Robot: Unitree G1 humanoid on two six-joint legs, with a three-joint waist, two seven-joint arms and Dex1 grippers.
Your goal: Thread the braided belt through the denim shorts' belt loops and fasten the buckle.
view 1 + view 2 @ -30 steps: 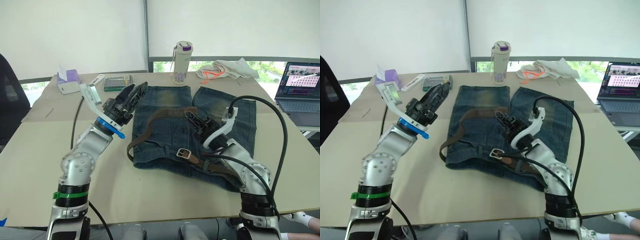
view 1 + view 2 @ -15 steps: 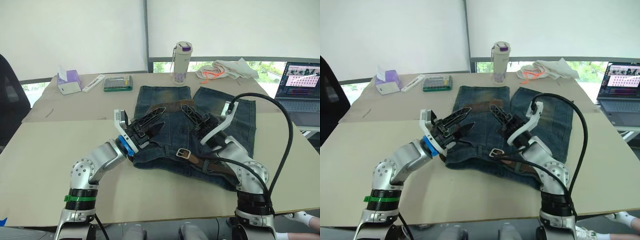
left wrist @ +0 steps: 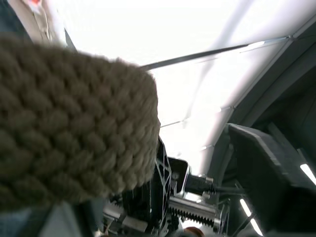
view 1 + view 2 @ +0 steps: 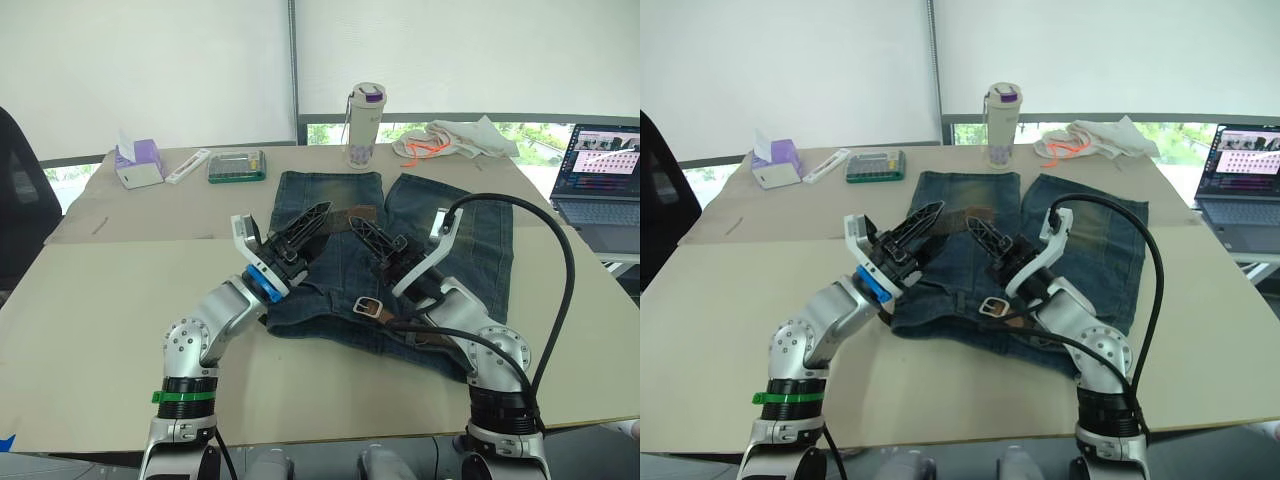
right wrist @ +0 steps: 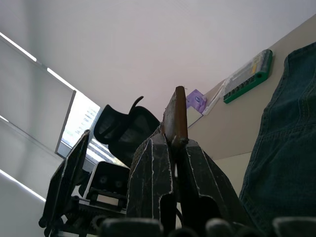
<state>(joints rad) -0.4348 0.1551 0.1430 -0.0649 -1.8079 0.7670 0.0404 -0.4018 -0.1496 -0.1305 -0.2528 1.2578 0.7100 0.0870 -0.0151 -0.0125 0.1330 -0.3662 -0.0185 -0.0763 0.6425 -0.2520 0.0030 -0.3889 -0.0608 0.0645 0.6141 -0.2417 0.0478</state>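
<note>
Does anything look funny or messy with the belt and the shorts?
Yes. The braided belt is only partly in the belt loops; its free end is loose over the denim shorts, and its buckle sits unfastened near the waistband. The right gripper pinches one stretch of the belt edge-up, lifted off the cloth.

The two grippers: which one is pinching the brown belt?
The right gripper, shut on the braided belt. The left gripper is open.

No legible text, labels or nos. anywhere; laptop (image 4: 603,178) screen shows only coloured blocks, too small to read.
</note>
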